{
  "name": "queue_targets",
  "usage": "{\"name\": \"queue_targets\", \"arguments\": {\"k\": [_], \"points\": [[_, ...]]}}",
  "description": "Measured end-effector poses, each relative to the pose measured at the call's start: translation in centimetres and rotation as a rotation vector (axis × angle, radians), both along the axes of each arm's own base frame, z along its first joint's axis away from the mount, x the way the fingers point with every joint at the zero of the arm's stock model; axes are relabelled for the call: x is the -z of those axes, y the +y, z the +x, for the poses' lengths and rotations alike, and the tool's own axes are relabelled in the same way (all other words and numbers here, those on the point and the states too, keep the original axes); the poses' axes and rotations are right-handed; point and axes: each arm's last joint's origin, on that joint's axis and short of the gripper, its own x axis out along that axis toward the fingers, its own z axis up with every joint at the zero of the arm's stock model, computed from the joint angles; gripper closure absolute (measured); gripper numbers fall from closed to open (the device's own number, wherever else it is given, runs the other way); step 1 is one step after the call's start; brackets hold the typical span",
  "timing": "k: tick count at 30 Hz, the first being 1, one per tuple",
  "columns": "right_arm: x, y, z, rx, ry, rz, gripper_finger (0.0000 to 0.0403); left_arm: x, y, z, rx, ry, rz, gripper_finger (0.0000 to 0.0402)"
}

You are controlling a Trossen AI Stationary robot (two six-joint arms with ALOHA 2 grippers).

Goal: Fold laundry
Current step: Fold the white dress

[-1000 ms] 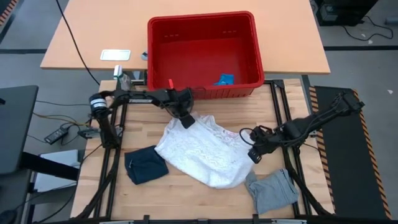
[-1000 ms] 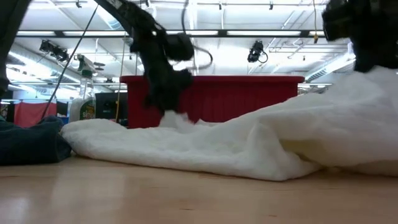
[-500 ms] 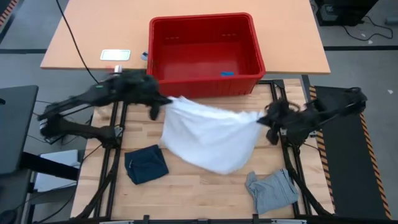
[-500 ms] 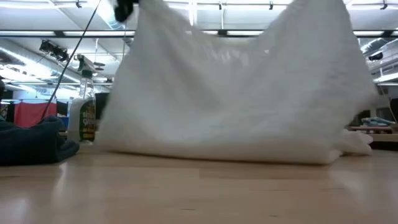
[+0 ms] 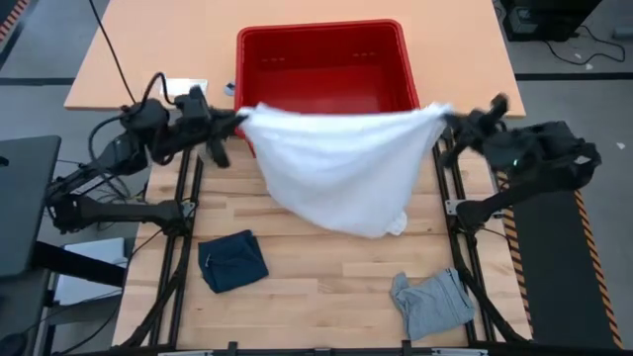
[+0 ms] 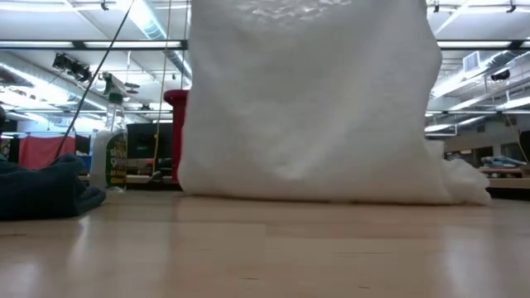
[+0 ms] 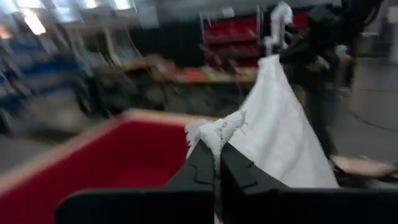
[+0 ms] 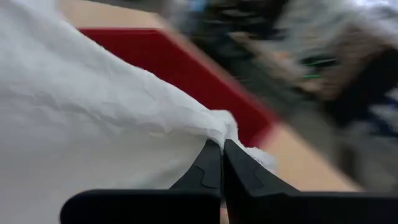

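Note:
A white crinkly cloth [image 5: 341, 163] hangs spread between my two grippers, in front of the red basket [image 5: 321, 59]. My left gripper [image 5: 238, 119] is shut on its left top corner and my right gripper [image 5: 448, 114] on its right top corner. Both point roughly level. In the low view the white cloth [image 6: 310, 99] fills the middle, and its bottom edge [image 6: 315, 197] reaches down to the table top. A dark navy piece [image 5: 231, 260] lies bunched at the near left. A grey piece [image 5: 432, 302] lies crumpled at the near right. My left gripper pinches a bunched top corner [image 7: 216, 132] of the white cloth between its two fingers, coming level from the table's left. The cloth runs taut along its top edge toward the other arm and hangs below. My right gripper pinches the opposite bunched corner [image 8: 225, 127] between its shut fingers, coming from the table's right and slanting slightly down. The cloth spreads away from it and hangs down.
The red basket stands at the far edge of the work surface, right behind the hanging cloth. A spray bottle [image 6: 116, 157] shows at the left in the low view. A small white card [image 5: 176, 87] lies on the far table left of the basket.
Both grippers have risen and moved apart toward the table's far edge, turning from pointing down to roughly level. The white cloth, which lay spread on the table, has been lifted by two corners. It now hangs stretched between them, with only its lower edge down at the table.

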Motion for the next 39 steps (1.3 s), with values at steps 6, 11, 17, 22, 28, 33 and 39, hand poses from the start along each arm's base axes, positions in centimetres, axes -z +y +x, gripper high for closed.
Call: {"name": "queue_targets", "arguments": {"k": [6, 11, 17, 22, 28, 33, 39], "points": [[-5.1, -1.3, -2.0, 0.092, -0.186, -0.079, 0.0398, -4.7, 1.3, 0.1, -0.036, -0.105, 0.061, 0.0401], [-8.2, -1.0, -3.8, -0.141, -0.444, 0.100, 0.0398, -8.6, 0.3, -0.2, 0.083, -0.022, -0.010, 0.0401], [-6.2, 0.2, -3.4, -0.437, -0.413, 0.587, 0.0398, -10.0, -3.1, -1.0, 0.281, 0.078, -0.267, 0.0401], [-1.6, 1.7, -2.0, -0.408, -0.114, 0.968, 0.0398, -7.4, -7.3, 1.1, 0.488, 0.268, -0.529, 0.0401], [3.1, 5.0, -0.7, -0.525, 0.189, 1.256, 0.0398, 0.0, -13.6, 5.0, 0.556, 0.587, -0.768, 0.0401], [6.1, 9.4, 0.4, -0.708, 0.327, 1.430, 0.0398, 7.3, -18.4, 7.6, 0.464, 0.754, -0.935, 0.0401], [10.4, 14.6, 1.3, -0.808, 0.429, 1.496, 0.0398, 12.6, -22.7, 9.5, 0.496, 0.771, -1.028, 0.0401]]}}
